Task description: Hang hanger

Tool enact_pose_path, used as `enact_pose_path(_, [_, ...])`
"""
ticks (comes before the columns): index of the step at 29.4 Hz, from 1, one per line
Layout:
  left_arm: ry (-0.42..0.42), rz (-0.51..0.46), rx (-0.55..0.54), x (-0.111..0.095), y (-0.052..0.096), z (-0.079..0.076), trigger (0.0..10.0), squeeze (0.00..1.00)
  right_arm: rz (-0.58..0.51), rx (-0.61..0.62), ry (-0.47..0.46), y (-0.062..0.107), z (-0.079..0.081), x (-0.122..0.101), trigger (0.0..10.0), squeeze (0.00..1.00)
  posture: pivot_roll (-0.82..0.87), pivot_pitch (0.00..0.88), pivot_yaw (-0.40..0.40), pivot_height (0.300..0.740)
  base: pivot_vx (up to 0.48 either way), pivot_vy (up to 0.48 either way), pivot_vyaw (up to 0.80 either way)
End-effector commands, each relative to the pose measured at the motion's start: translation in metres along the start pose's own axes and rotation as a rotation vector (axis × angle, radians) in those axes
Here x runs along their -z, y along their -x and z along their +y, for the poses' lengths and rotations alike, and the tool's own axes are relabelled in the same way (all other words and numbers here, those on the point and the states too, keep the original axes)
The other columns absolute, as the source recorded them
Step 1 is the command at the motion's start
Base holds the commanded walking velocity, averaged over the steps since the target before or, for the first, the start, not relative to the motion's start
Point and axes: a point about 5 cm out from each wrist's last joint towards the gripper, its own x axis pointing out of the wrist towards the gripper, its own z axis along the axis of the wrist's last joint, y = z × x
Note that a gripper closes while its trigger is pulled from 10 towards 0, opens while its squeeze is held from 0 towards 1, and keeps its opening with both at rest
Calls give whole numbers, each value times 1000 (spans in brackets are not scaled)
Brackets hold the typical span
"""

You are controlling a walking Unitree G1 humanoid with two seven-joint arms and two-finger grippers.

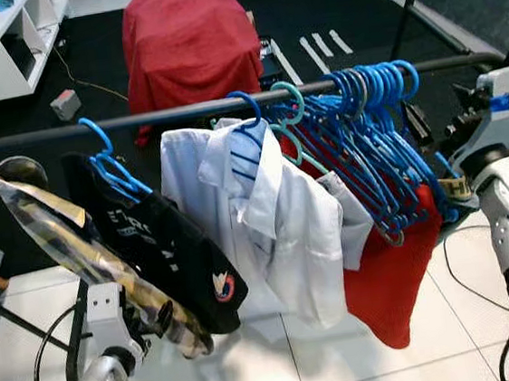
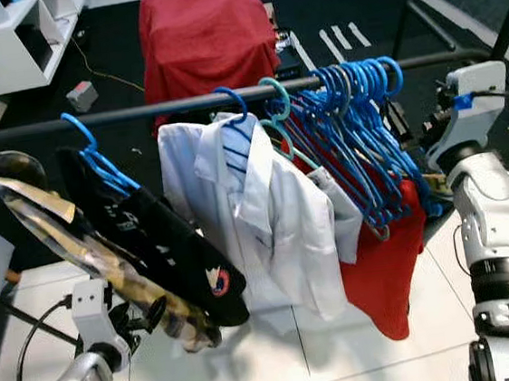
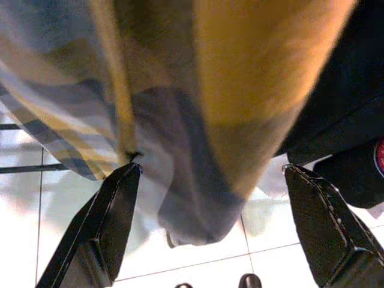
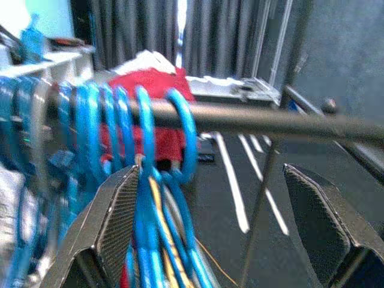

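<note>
Lab-like room, clothes rail, white shelving, taped floor

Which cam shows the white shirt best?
Left eye view: the white shirt hangs whole, mid-rail. Right eye view shows the same scene. Right wrist view has blue hangers; left wrist view has plaid cloth.

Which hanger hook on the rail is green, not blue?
The teal-green plastic hanger hook, just right of the white shirt. Most other hooks on the dark metal rail are blue.
</note>
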Motion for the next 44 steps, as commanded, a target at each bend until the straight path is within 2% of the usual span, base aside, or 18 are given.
enact_pose_path(1, [3, 21, -21, 7, 6, 5, 10000, 0, -18, -64, -17, -4, 10, -5, 10000, 0, -63, 181, 44, 740, 0, 0, 0])
enact_pose_path(4, [0, 27, -22, 10, 9, 5, 10000, 0, -30, -151, -31, -6, 23, -9, 10000, 0, -61, 187, 45, 740, 0, 0, 0])
enact_pose_path(8, [2, 51, -30, 18, 15, 7, 10000, 0, -96, -399, -115, -3, 66, -23, 10000, 0, -57, 200, 45, 740, 0, 0, 0])
enact_pose_path(17, [10, 56, -32, 20, 17, 8, 10000, 0, -110, -454, -136, 0, 73, -29, 10000, 0, -57, 207, 46, 740, 0, 0, 0])
enact_pose_path(20, [12, 57, -30, 20, 17, 8, 10000, 0, -61, -417, -102, -2, 70, -23, 10000, 0, -58, 209, 45, 740, 0, 0, 0])
enact_pose_path(21, [13, 57, -28, 20, 18, 7, 10000, 0, 6, -360, -69, -6, 68, -12, 10000, 0, -55, 209, 44, 740, 0, 0, 0])
enact_pose_path(23, [13, 57, -28, 20, 18, 7, 10000, 0, 6, -360, -69, -6, 68, -12, 10000, 0, -55, 209, 44, 740, 0, 0, 0])
enact_pose_path(24, [15, 56, -24, 20, 18, 6, 10000, 0, 124, -315, -33, -8, 69, 10, 10000, 0, -52, 210, 43, 740, 0, 0, 0])
enact_pose_path(27, [15, 57, -23, 20, 18, 6, 10000, 0, 151, -326, -35, -8, 72, 15, 10000, 0, -52, 210, 43, 740, 0, 0, 0])
enact_pose_path(28, [16, 56, -22, 20, 18, 6, 10000, 0, 176, -361, -34, -5, 76, 20, 7294, 0, -51, 210, 43, 740, 0, 0, 0])
enact_pose_path(30, [16, 56, -22, 20, 18, 6, 10000, 0, 176, -361, -34, -5, 76, 20, 7294, 0, -51, 210, 43, 740, 0, 0, 0])
enact_pose_path(31, [17, 56, -21, 20, 18, 6, 10000, 0, 201, -400, -31, -4, 81, 24, 6784, 0, -50, 210, 41, 740, 0, 0, 0])
enact_pose_path(33, [17, 56, -21, 20, 18, 6, 10000, 0, 201, -400, -31, -4, 81, 24, 6784, 0, -50, 210, 41, 740, 0, 0, 0])
enact_pose_path(34, [17, 56, -21, 20, 18, 6, 10000, 0, 215, -427, -28, -2, 84, 26, 7647, 0, -49, 211, 41, 740, 0, 0, 0])
enact_pose_path(35, [18, 55, -21, 20, 19, 6, 10000, 0, 176, -458, -40, -3, 87, 18, 10000, 0, -47, 213, 39, 740, 0, 0, 0])
enact_pose_path(37, [18, 55, -21, 20, 19, 6, 10000, 0, 176, -458, -40, -3, 87, 18, 10000, 0, -47, 213, 39, 740, 0, 0, 0])
enact_pose_path(41, [19, 54, -19, 20, 19, 6, 10000, 0, 56, -519, -76, -6, 94, -8, 10000, 0, -49, 214, 40, 740, 0, 0, 0])
enact_pose_path(44, [19, 54, -18, 20, 20, 6, 10000, 0, 38, -538, -73, -7, 98, -13, 10000, 0, -49, 214, 40, 740, 0, 0, 0])
